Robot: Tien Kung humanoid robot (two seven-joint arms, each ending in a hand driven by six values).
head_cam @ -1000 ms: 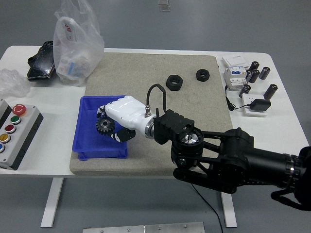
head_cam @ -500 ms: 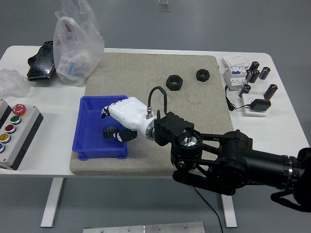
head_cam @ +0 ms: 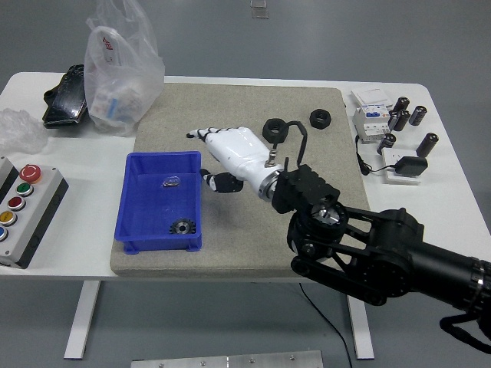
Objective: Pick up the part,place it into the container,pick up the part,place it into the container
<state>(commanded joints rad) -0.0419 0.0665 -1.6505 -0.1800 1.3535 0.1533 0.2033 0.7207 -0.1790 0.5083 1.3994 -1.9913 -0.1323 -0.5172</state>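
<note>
I see my right hand (head_cam: 230, 153) hovering mid-frame over the grey mat (head_cam: 238, 107), just right of the blue bin (head_cam: 126, 199), fingers stretched out flat and holding nothing. One gear (head_cam: 182, 227) lies in the bin's lower right corner, a smaller part (head_cam: 170, 182) nearer its top. Two black nuts (head_cam: 275, 129) (head_cam: 320, 117) sit on the mat toward the upper right.

Blue bin (head_cam: 130, 201) on the mat (head_cam: 230, 107) held a gear (head_cam: 182, 227) and a small part (head_cam: 171, 182). Right hand (head_cam: 230, 153) hovered beside it, fingers extended, empty. Two nuts (head_cam: 276, 129) lay behind.
</note>
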